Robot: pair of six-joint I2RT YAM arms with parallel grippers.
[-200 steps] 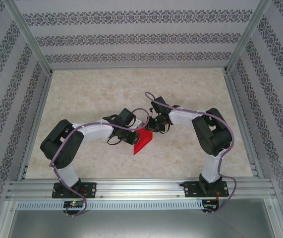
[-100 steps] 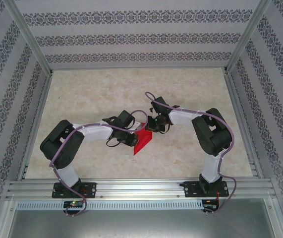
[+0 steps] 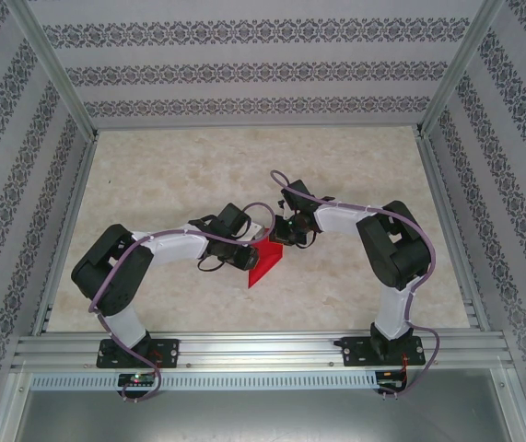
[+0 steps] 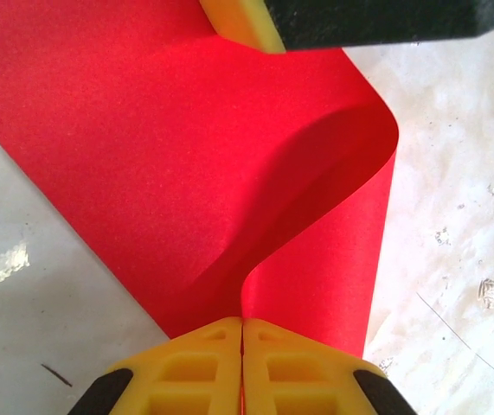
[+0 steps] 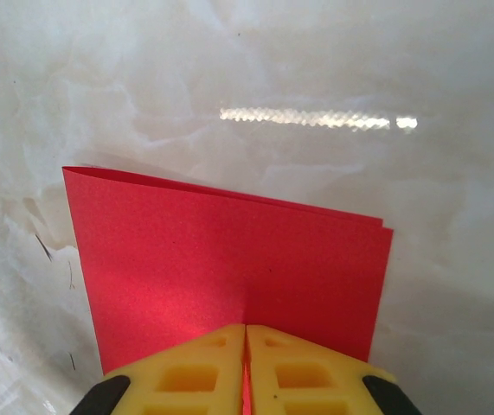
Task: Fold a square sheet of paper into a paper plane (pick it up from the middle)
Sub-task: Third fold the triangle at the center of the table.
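A pale, marbled table (image 3: 336,175) lies inside an aluminium frame (image 3: 51,64). On three sides are walls (image 3: 244,69) papered in bands of dark floral pattern. Near the middle of the table, a little toward the near edge, rests the red sheet of paper (image 3: 264,264). It is folded, so from above it reads as a pointed shape with its tip toward the near left. The two arms bend inward and meet over its far end. The left gripper (image 3: 259,243) comes in from the left and the right gripper (image 3: 281,241) from the right, the two just beside each other. From above, the wrists seem to cover the spot where the fingers meet the paper, so the grip is hard to judge there.

In the left wrist view, the left gripper (image 4: 243,327) has its yellow fingers pressed together with no gap, and the sheet is pinched at the seam. The paper leaves the jaws on edge, curves round to the right in a loose loop, and spreads flat over the table beyond. At the top of that view, a yellow-and-black finger (image 4: 368,17) of the right gripper sits over the paper.

In the right wrist view, the right gripper (image 5: 246,335) is closed over the face of the sheet, which runs on under its fingers. There the sheet lies in two layers with their far edges slightly offset, low over the table, with a strip of glare beyond it.
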